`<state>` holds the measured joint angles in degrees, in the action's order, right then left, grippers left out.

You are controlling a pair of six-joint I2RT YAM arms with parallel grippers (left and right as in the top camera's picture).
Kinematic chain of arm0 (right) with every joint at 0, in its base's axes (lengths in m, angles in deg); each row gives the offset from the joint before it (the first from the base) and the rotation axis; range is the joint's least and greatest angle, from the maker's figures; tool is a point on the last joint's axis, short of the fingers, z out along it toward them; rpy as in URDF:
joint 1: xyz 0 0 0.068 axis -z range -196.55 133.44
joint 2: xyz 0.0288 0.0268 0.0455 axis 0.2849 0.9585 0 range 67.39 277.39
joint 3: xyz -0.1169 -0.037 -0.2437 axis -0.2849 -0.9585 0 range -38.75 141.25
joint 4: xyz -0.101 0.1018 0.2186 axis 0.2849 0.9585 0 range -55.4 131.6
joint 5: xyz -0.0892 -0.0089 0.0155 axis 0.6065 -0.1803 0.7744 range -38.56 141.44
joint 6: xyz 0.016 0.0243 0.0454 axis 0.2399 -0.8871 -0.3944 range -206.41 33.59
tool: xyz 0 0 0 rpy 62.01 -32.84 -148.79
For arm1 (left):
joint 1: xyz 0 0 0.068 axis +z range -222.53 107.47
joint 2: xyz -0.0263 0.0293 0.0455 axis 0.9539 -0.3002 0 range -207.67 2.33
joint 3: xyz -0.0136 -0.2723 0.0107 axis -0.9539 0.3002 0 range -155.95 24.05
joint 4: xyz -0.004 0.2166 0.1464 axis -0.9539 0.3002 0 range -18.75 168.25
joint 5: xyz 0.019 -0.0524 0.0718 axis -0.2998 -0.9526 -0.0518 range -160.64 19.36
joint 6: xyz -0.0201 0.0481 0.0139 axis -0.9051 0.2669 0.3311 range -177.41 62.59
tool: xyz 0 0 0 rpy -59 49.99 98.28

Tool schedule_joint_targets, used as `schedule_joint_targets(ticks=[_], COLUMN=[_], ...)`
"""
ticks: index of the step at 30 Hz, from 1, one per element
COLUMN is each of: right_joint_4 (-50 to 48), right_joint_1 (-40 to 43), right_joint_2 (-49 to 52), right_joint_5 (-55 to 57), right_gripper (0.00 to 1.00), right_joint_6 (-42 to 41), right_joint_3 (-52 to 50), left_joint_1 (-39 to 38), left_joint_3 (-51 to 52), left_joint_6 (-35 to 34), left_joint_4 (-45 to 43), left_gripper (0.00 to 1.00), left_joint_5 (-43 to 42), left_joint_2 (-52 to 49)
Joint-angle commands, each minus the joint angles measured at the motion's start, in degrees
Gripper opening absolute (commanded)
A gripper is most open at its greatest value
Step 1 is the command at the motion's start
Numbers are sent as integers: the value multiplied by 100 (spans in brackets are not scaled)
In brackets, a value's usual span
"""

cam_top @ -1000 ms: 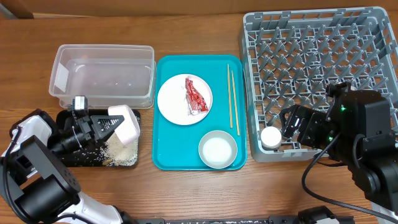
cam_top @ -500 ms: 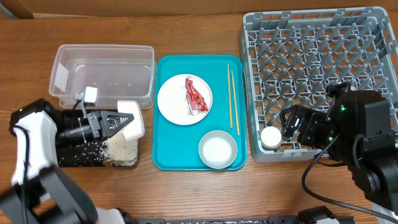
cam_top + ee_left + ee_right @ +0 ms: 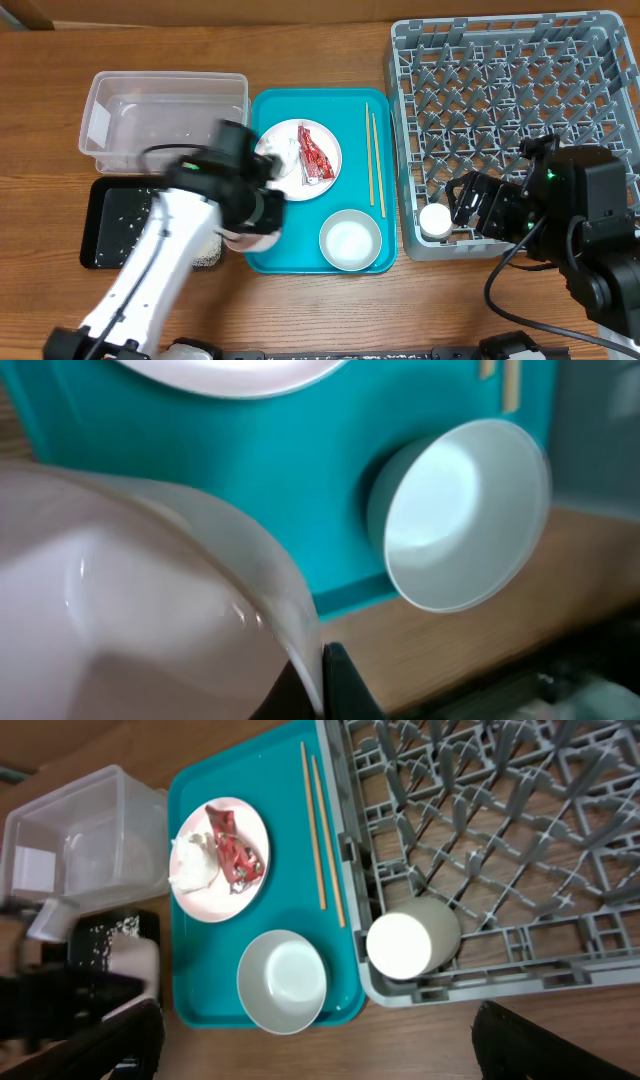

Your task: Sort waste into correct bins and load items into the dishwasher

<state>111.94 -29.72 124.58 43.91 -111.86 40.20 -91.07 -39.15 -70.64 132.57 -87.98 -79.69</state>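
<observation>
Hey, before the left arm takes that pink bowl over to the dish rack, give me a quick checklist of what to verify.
1. Pink bowl pinched at its rim by left gripper: ok.
2. No rice grains visible inside the bowl: ok.
3. Open slots in dish rack: ok.
4. Right gripper clear of the rack: not ok, it is open over a corner beside the white cup.
5. Clearance over blue-white bowl: cannot tell.

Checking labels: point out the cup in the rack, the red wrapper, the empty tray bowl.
small white cup [image 3: 435,220]: overhead view, its round white face
red wrapper [image 3: 315,152]: overhead view, its red middle
pale bowl [image 3: 350,240]: overhead view, inside bottom
</observation>
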Motion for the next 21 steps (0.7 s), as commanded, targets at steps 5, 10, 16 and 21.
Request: schedule_joint_targets(ticks=[5, 10, 16, 21], right_joint_4=[70, -234, -1281, -2107], right_joint_1=[-85, -431, -1161, -1711], right_joint_2=[328, 459, 503, 898], right_joint_5=[-752, -885, -789, -636], right_gripper=[99, 98, 88, 78], right_joint_6=[-9, -4, 166, 190], right_joint_3=[-656, -1200, -1945, -2568], left_joint_1=[-1373, -1425, -1272, -1250], left_joint_3=[470, 457, -214, -1211], left_joint_6=[-1801, -2063, -2039, -1845], left_joint_4=[-789, -973, -487, 122], left_gripper=[4, 18, 26, 29], left_joint_5=[1878, 2133, 2033, 2041], left_joint_2=[-734, -1036, -918, -765])
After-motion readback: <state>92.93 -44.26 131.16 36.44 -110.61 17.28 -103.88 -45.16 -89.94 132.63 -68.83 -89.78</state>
